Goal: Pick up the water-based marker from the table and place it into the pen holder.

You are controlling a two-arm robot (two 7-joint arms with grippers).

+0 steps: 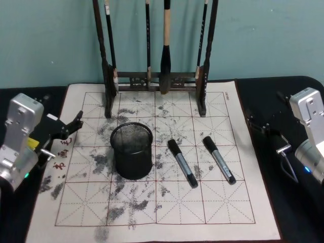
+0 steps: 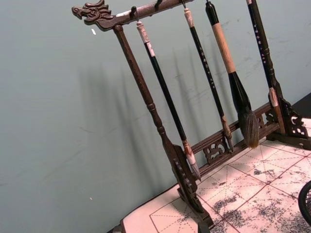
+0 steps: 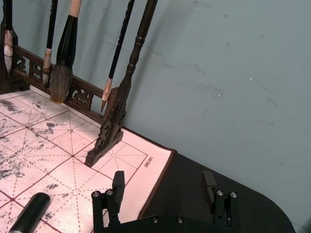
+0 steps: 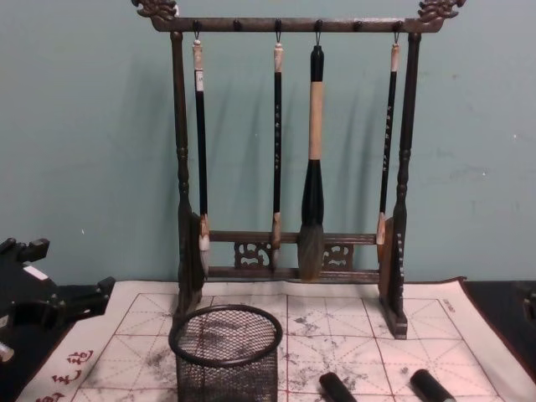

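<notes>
- Table (image 1: 296, 217): dark top, largely covered by a white felt mat (image 1: 167, 215) with red grid lines, grey ink smudges and red characters along its left border.
- Pen holder (image 1: 132, 163): round black wire-mesh cup with a solid rim. It stands upright on the mat, left of centre and in front of the rack's left post.
- First marker (image 1: 182, 163): black cap, grey barrel. It lies flat on the mat just right of the pen holder, not touching it, with the cap end toward the rack.
- Second marker (image 1: 218, 159): same make. It lies flat to the right of the first and roughly parallel to it, with a grid square's gap between them (either could be the task's marker; the pictures do not settle which).
- Brush rack (image 1: 157, 80): tall dark carved wood, standing at the mat's far edge against a teal wall (image 1: 50, 35).
- Brushes (image 4: 312, 151): four hang from the rack's top bar, the third from the left being the thickest.
- Left gripper (image 1: 75, 126): over the mat's left border, well apart from both markers. In the chest view its fingers (image 4: 84, 297) are spread and hold nothing.
- Right gripper (image 3: 163, 178): above the dark tabletop just off the mat's right edge. Its fingers (image 3: 116, 187) are wide apart and empty, and the second marker's cap lies nearby.
</notes>
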